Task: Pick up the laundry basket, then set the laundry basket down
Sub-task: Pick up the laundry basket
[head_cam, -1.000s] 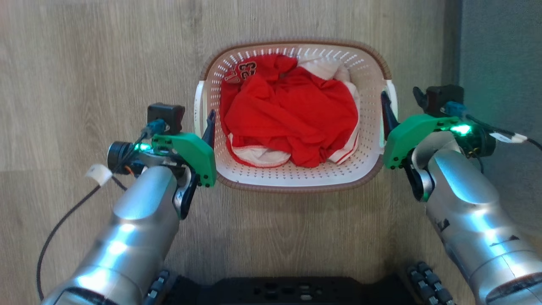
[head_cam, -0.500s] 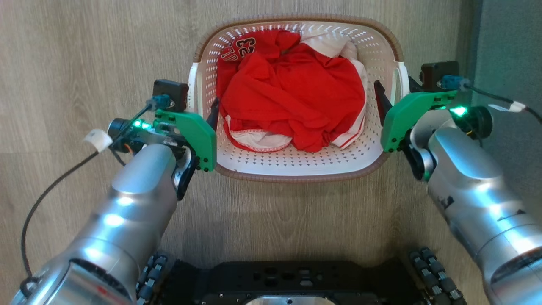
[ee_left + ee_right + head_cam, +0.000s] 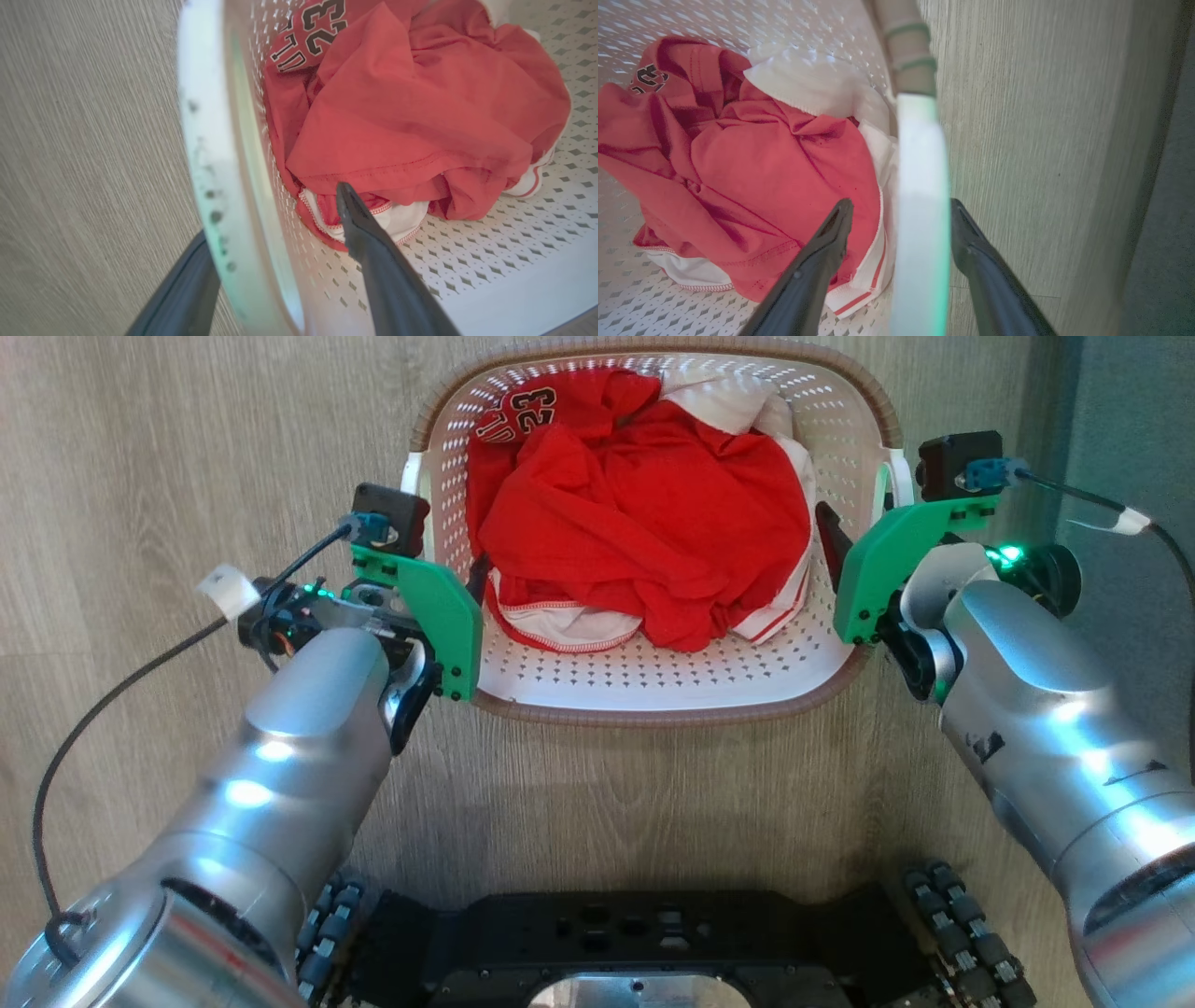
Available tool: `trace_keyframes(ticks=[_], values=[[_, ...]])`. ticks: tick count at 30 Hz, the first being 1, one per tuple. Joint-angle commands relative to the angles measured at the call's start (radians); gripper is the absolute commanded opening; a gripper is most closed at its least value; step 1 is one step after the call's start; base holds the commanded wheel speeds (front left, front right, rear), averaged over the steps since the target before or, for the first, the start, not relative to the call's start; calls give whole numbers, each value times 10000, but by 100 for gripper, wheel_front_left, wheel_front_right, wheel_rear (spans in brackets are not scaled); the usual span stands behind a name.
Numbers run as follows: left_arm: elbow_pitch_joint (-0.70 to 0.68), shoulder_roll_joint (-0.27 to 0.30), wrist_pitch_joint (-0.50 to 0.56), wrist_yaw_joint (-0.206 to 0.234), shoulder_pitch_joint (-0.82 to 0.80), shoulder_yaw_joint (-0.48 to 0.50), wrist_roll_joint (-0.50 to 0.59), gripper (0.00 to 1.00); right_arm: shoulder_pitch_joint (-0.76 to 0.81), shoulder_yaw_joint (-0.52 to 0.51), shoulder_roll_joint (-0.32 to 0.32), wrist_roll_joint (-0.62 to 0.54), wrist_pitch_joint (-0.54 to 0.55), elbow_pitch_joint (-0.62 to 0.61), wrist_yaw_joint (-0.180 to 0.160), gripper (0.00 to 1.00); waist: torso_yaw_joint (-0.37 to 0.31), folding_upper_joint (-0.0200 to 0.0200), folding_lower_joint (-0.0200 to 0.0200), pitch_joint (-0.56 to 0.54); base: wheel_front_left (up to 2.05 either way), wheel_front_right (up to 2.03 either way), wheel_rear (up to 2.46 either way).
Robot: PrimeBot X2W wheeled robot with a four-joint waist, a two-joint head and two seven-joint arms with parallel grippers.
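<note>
Laundry basket [image 3: 653, 714] w/ red + white clothes [image 3: 644, 523] inside is square ahead of my base [image 3: 653, 943], over the wood floor [image 3: 187, 448]. Its R side is near the floor's R edge, where a grey panel [image 3: 1139, 429] starts. L gripper [image 3: 275, 212]: fingers spread, one inside the perforated wall, one outside, passing under the white L handle [image 3: 201, 140]; handle runs between them, not pinched. R gripper [image 3: 899, 203]: same, spread astride the R handle [image 3: 920, 163], inner finger clear of the plastic, outer one just beside it. Can't tell from these views whether the basket's bottom is off the floor. My read: reach + straddle done, approx. at the hook-under stage of the pick-up. Lift not confirmed; set-down all to come. Load looks centred, so an even raise on both sides should keep it level.
</note>
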Motion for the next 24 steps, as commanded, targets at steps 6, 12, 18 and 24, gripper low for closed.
trace_keyframes(ticks=[6,12,18,24], values=[[-49,200,67,62,-46,-352,-266,100,326,400,118,670,320,-95,69,100,50,-1,0,114,0,0,0],[-113,200,62,162,-129,-701,-617,100,220,743,26,1047,257,-120,69,100,66,-1,0,211,0,0,0],[-179,200,-9,250,-235,-1004,-971,100,120,1152,-70,1221,115,-31,69,100,120,-1,0,304,0,0,0],[-208,200,19,257,-287,-1264,-1379,83,25,1451,-120,1400,-80,137,69,93,159,-1,0,353,0,0,0]])
